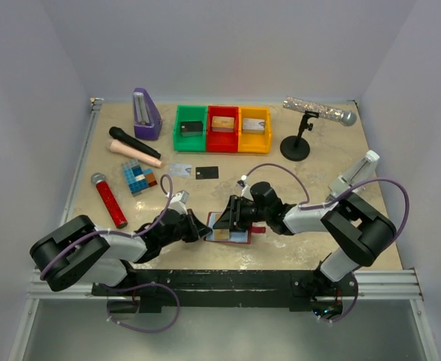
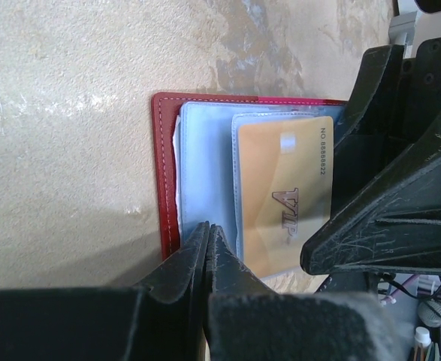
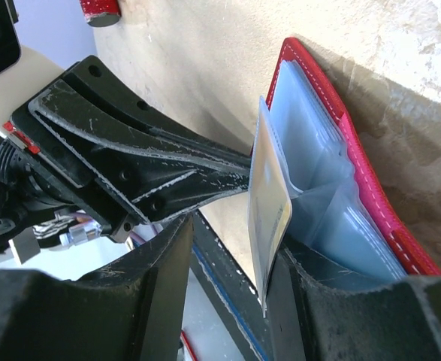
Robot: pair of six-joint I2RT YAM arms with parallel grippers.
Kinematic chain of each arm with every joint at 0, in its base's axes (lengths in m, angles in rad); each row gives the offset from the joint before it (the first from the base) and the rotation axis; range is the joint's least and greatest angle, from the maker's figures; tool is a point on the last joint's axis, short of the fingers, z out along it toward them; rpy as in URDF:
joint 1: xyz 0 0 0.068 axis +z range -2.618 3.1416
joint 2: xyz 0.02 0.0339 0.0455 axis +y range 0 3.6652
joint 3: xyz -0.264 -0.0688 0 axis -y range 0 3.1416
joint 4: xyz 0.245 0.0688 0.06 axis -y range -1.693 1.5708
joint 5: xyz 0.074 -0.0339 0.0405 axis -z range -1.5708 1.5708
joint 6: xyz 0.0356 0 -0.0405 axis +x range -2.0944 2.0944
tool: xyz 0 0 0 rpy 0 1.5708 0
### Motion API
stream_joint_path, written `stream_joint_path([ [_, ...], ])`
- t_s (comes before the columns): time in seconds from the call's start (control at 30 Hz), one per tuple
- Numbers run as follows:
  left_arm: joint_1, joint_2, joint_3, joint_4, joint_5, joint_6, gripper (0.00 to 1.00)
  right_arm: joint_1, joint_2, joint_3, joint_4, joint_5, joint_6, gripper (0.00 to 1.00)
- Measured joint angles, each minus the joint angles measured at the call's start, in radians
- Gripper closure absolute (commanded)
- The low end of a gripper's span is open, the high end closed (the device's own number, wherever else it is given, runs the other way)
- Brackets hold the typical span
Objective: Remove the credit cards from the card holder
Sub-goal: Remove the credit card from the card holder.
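Observation:
The card holder (image 1: 239,238), dark red with pale blue lining, lies open near the front edge; its red edge (image 2: 162,173) also shows close up. A gold-tan credit card (image 2: 288,188) marked VIP sits in a clear sleeve, lifted on edge (image 3: 269,203). My left gripper (image 2: 207,229) is shut, its tips resting on the lining at the holder's left side (image 1: 197,228). My right gripper (image 3: 231,241) is open around the gold card: one finger (image 3: 310,301) lies against the sleeve, the other stands apart. A silvery card (image 1: 179,170) and a black card (image 1: 206,172) lie loose on the table.
At the back stand green (image 1: 191,128), red (image 1: 222,128) and yellow (image 1: 254,128) trays with a card in each. A purple metronome (image 1: 146,114), a black microphone (image 1: 128,140), a red microphone (image 1: 109,199), a tiled block (image 1: 138,177) and a microphone stand (image 1: 299,139) lie further back.

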Motion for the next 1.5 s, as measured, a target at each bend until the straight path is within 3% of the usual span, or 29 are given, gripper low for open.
stream_joint_path([
  [1.5,-0.001,0.014,-0.002,-0.01,-0.073,-0.026,1.0,-0.002,-0.142,0.0,-0.198,0.027,-0.074,0.63],
])
